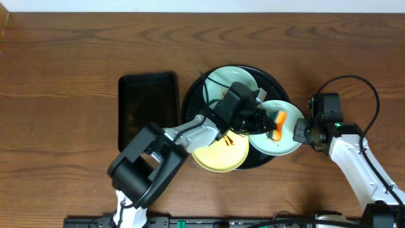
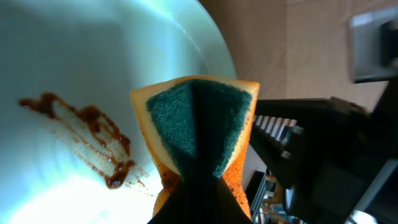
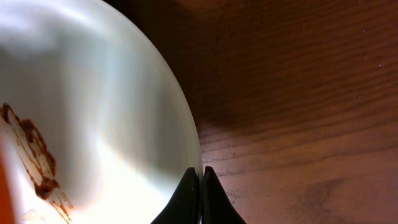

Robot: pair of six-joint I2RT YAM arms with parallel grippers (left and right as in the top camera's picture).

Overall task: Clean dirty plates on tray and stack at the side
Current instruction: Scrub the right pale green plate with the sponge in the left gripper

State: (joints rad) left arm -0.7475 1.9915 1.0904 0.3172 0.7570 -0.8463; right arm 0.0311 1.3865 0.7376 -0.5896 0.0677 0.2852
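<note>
The round black tray (image 1: pixel 190 104) holds three plates. A pale blue-green plate (image 1: pixel 223 81) lies at the back, a pale yellow plate (image 1: pixel 218 157) at the front. A second blue-green plate (image 1: pixel 286 140) sits at the tray's right edge, with a brown smear (image 2: pixel 93 137) on it. My left gripper (image 1: pixel 271 123) is shut on an orange sponge with a green scrub face (image 2: pixel 196 121) and holds it over this plate. My right gripper (image 3: pixel 201 177) is shut on this plate's right rim (image 3: pixel 180 112); it also shows in the overhead view (image 1: pixel 300 132).
A smaller rectangular black tray (image 1: pixel 149 104) lies left of the round tray. Bare wooden table (image 1: pixel 76 50) lies around both trays.
</note>
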